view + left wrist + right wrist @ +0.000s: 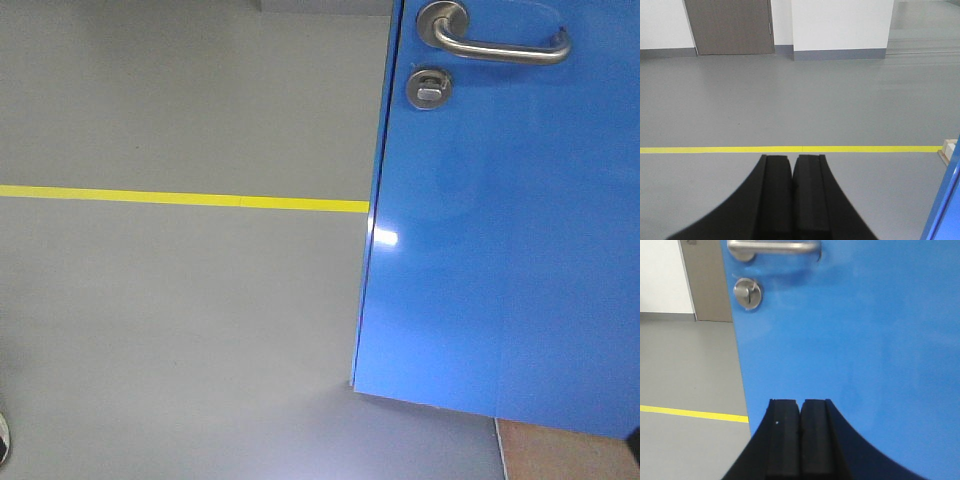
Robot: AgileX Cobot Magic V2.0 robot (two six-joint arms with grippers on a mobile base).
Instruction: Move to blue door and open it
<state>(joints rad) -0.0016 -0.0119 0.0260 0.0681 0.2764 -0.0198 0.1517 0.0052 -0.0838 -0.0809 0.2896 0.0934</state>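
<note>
- The blue door point(500, 250) is seen filling the right half of the front view, its free edge towards the left above the grey floor point(170, 320).
- A silver lever handle point(500, 45) is mounted near the top, with a round thumb-turn lock point(428, 88) just below it.
- A yellow line point(180, 198) is laid across the floor, ending at the door edge.
- The left gripper point(791, 165) is held over open floor, jaws pressed together on nothing.
- The right gripper point(800, 407) is pointed at the door face below the lock, jaws likewise closed and empty.
</note>
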